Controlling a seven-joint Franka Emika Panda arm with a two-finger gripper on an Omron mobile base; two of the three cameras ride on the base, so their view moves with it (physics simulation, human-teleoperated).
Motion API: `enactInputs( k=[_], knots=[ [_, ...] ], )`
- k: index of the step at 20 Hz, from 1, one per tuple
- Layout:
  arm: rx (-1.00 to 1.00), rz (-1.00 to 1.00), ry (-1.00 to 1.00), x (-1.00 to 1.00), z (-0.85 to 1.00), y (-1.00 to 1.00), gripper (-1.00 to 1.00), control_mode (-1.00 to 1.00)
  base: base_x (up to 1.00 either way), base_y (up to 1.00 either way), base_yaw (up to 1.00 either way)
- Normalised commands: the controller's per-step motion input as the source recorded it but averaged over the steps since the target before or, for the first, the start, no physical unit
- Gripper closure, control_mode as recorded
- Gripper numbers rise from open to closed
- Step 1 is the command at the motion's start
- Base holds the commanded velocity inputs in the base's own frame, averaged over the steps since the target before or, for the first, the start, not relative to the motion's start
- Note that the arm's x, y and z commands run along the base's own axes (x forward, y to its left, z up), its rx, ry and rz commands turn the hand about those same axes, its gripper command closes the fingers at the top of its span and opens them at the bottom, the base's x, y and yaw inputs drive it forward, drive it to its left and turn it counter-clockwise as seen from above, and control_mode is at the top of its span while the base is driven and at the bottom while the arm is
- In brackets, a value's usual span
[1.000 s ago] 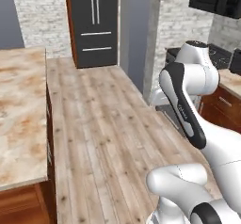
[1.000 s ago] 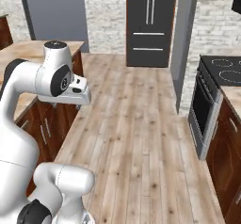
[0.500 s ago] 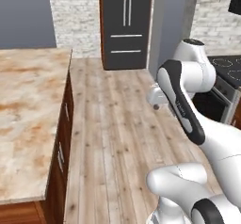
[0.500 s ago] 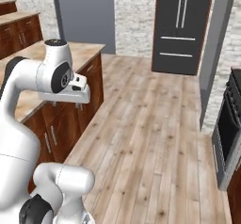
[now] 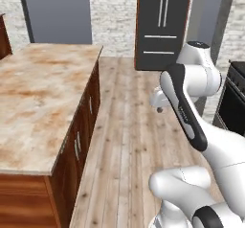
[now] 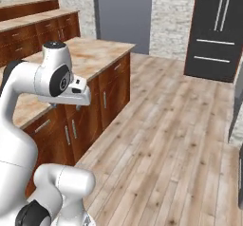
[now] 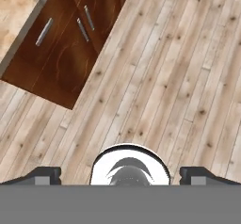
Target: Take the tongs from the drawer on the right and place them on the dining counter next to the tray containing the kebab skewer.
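The gripper (image 7: 120,175) hangs over bare plank floor (image 7: 179,77), jaws spread wide and holding nothing. An island (image 5: 33,102) with a marbled beige top and reddish-brown cabinet doors (image 7: 70,35) stands to the arm's left; the doors carry silver bar handles. A dark fridge (image 6: 218,30) stands against the stone back wall. No lettering or brand mark is legible on any surface. The tongs, drawer and tray cannot be located.

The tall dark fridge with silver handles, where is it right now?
The fridge stands against the far stone wall, beyond the wooden floor, right of the grey doorway.
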Motion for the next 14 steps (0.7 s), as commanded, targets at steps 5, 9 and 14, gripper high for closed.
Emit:
enactInputs(
  k=[5,9,14],
  knots=[
    [0.00,0.00,0.00,0.00,0.00,0.00,-1.00,1.00,0.00,-0.35,0.44],
    [0.00,0.00,0.00,0.00,0.00,0.00,-1.00,1.00,0.01,-0.32,0.42],
    [0.00,0.00,0.00,0.00,0.00,0.00,-1.00,1.00,0.02,-0.36,0.34]
  ],
)
